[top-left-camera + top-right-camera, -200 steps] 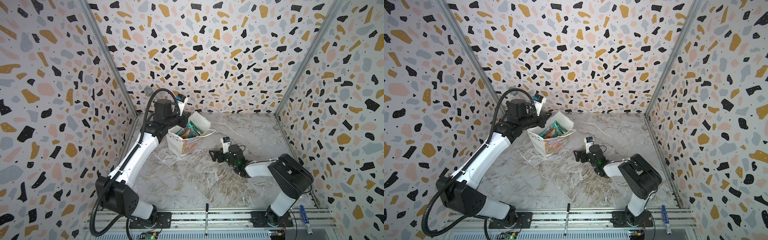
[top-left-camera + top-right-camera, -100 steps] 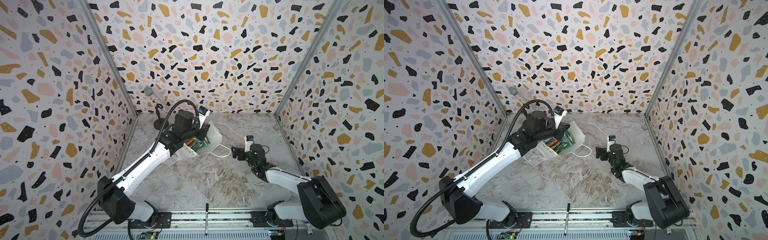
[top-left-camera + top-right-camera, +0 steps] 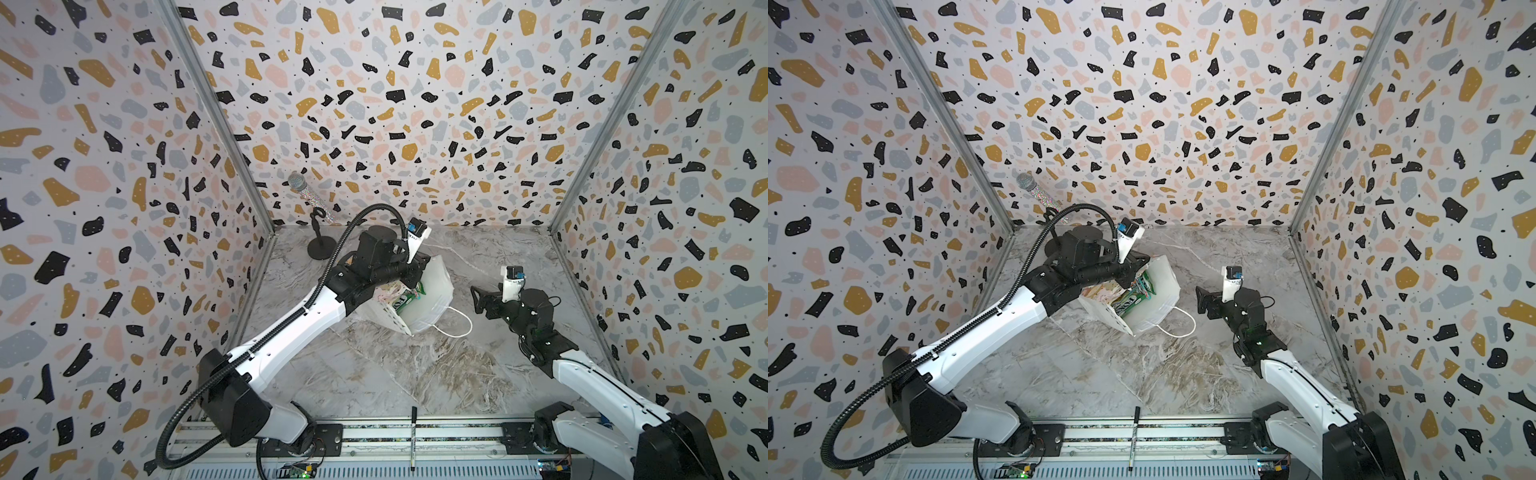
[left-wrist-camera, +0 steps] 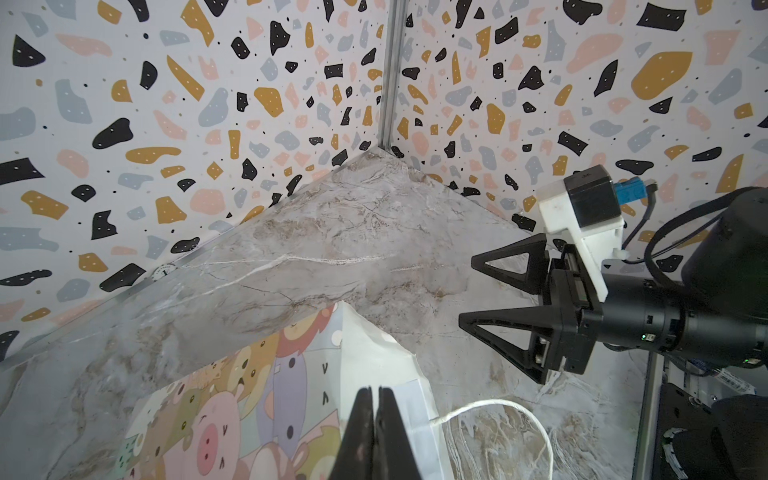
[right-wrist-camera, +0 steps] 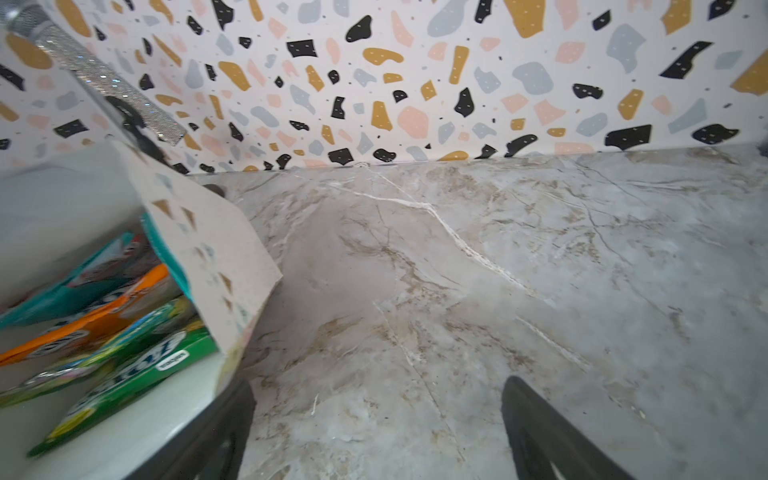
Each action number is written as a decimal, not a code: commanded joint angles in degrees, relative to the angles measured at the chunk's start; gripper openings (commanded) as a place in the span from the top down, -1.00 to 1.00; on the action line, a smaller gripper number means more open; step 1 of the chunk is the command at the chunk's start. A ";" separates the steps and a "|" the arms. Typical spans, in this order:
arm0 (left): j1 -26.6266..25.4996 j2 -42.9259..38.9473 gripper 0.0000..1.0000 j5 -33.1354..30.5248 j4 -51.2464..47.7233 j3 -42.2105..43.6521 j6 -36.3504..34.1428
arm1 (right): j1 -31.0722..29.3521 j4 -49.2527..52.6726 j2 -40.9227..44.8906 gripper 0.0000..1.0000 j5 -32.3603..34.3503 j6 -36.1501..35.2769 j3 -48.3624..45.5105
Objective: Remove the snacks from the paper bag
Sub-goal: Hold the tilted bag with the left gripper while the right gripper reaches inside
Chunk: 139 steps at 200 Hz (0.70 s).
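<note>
1. The snacks [image 5: 124,374] are all inside the paper bag [image 3: 432,291], lying lengthwise toward its mouth.
2. The bag leans over on the surface [image 3: 395,374], with its mouth facing the right tool [image 4: 467,291].
3. That tool is spread wide and empty just beside the opening, and it is the nearer free one.
4. The left tool [image 4: 375,392] is clenched on the bag's rim.
5. A second ago the bag stood upright; now it is tipped, and the right tool has shifted rightward.

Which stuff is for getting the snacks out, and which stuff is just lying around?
For the job: the paper bag, the snacks inside it, the left gripper pinching the bag, the open right gripper nearby.
Just lying about: the glittery microphone on its stand, the black pen on the front rail.
</note>
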<state>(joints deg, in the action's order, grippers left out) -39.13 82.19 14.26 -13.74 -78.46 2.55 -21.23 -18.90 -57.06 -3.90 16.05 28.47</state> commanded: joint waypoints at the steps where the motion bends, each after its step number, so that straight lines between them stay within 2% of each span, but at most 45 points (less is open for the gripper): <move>1: -0.33 -0.52 1.00 2.16 0.47 -1.14 -0.85 | -0.88 1.31 2.81 -0.87 -10.05 -2.30 3.32; 27: -0.33 -1.18 1.00 0.24 0.89 -0.05 -0.53 | -3.88 1.70 2.04 -0.78 -16.37 -3.80 5.75; 52: -0.33 -2.44 1.00 -1.93 2.07 1.81 -0.63 | -8.41 3.81 -0.58 -0.61 -16.69 -6.43 8.34; 58: -0.33 -2.92 1.00 -2.64 2.62 2.41 -0.48 | -9.32 3.95 -1.29 -0.48 -16.99 -6.99 8.65; 77: -0.33 -4.83 1.00 -4.90 4.92 4.66 -0.35 | -11.79 5.27 -4.32 -0.37 -18.05 -8.37 10.23; 139: -0.24 -9.37 1.00 -9.56 7.98 9.27 -1.67 | -19.57 4.44 -14.69 -0.17 -11.36 -12.04 13.87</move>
<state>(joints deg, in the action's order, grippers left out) -39.24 75.11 7.11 -10.17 -70.67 2.11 -38.89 -14.41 -69.47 -18.26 6.42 39.24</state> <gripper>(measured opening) 0.047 0.603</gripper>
